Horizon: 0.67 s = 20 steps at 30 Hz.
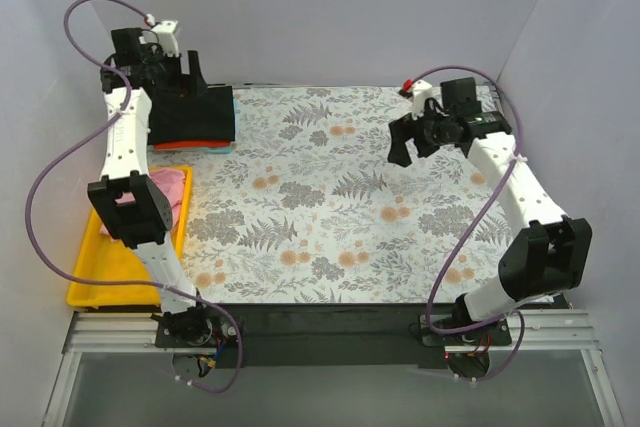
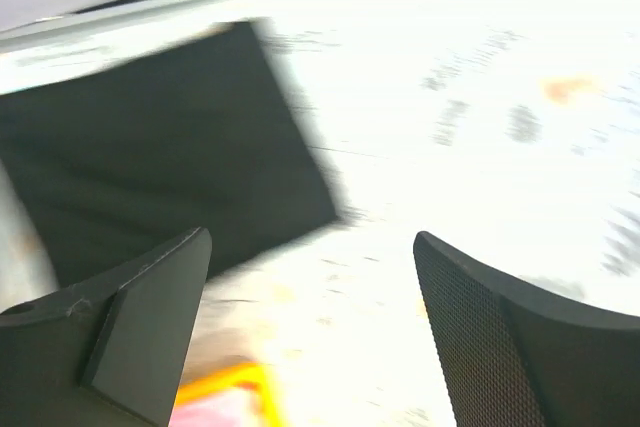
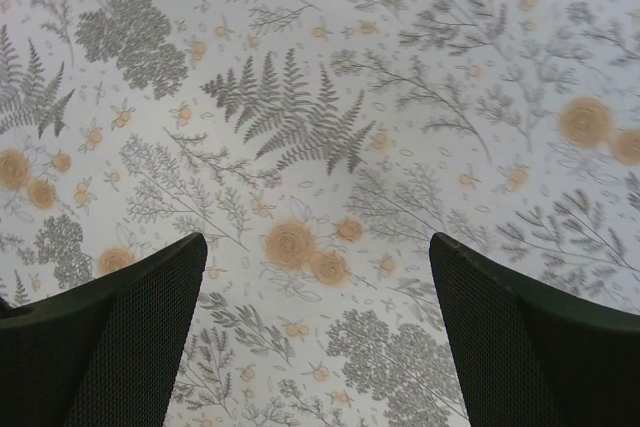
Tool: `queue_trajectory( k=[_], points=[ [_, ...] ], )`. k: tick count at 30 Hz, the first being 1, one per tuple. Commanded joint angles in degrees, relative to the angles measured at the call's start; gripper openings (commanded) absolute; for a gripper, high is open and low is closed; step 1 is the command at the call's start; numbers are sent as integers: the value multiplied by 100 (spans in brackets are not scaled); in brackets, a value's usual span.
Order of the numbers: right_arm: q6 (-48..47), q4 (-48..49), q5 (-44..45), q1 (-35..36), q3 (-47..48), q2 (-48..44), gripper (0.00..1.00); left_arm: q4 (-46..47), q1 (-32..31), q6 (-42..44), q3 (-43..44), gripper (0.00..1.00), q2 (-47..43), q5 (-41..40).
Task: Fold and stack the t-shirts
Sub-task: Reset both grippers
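- Stack sits at about 10 o'clock on the table: a folded black cloth t-shirt (image 1: 210, 112) on top, a red-orange t-shirt (image 1: 190, 144) showing under its near edge, and a thin sliver of teal t-shirt (image 1: 231, 146) below that.
- The crumpled pink cloth t-shirt (image 1: 168, 187) is the odd one out. It's lying in the yellow plastic tray (image 1: 100, 287) around 9 o'clock, not folded.
- Left jaws hang over the stack, spread wide with nothing between them (wrist view is blurry, but the gap is plain).
- Right jaws hover near 2 o'clock above the grey-and-orange floral table cloth (image 1: 330, 207), also wide open and empty.
- My read: three are done and pink is the last one.
- Next move probably calls for the left arm (image 1: 120, 147) to swing back toward 9 o'clock, pinch the pink shirt and drag it out onto open cloth for folding.
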Motion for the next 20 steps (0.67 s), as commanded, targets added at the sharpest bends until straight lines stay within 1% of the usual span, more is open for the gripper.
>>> queue_trajectory(
  k=[1, 2, 3, 4, 5, 7, 8, 10, 11, 14, 16, 20],
  points=[
    [96, 4, -114, -509, 98, -602, 98, -855, -635, -243, -805, 82, -1057, 1026],
    [105, 13, -62, -666, -94, -820, 98, -758, -785, -374, -1060, 83, -1442, 974],
    [149, 13, -61, -755, -209, -944, 98, -548, -1047, -602, -1375, 83, -1646, 887],
    [167, 13, -44, -808, -367, -1059, 98, -477, -1241, -691, -1857, 83, -1813, 834],
    [184, 22, 52, -870, -656, -1295, 98, -415, -1408, -779, -2149, 84, -2128, 816],
    [333, 40, 254, -896, -983, -1542, 98, -283, -1515, -920, -2624, 84, -2411, 824],
    [334, 48, 307, -914, -1132, -1778, 98, -274, -1524, -938, -3070, 84, -2639, 885],
    [377, 31, 378, -923, -1580, -2034, 98, -212, -1533, -982, -3494, 84, -2877, 912],
    [412, 13, 474, -932, -1730, -2227, 98, -169, -1533, -982, -3897, 84, -3165, 904],
    [456, 39, 545, -949, -2284, -2570, 98, 121, -1533, -1026, -4671, 85, -3755, 842],
    [457, 40, 423, -1002, -2503, -2685, 98, 96, -1533, -1043, -4823, 85, -3915, 719],
    [544, 13, -112, -1300, -2514, -2748, 98, 112, -1525, -1236, -4956, 85, -4187, 395]
  ],
)
